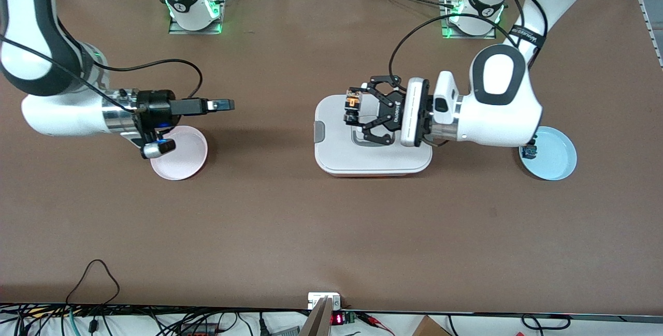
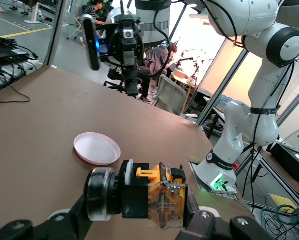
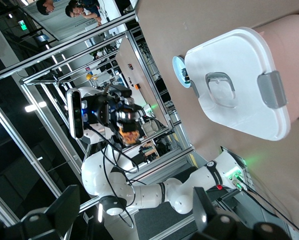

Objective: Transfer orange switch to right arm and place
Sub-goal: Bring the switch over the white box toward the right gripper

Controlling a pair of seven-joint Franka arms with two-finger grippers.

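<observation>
Two pincers: left [image 1: 352, 110] grips half-hidden orange switch [image 1: 353, 103]; right [image 1: 224, 104] hangs parted.

The front view looks down from high across the brown table [image 1: 331, 232], facing both arm bases. The left wrist view looks close along its black linkage gripper [image 2: 159, 200] toward the round pink plate [image 2: 97, 148]. The right wrist view faces the white lidded box [image 3: 239, 80]. All views share table parts.
</observation>
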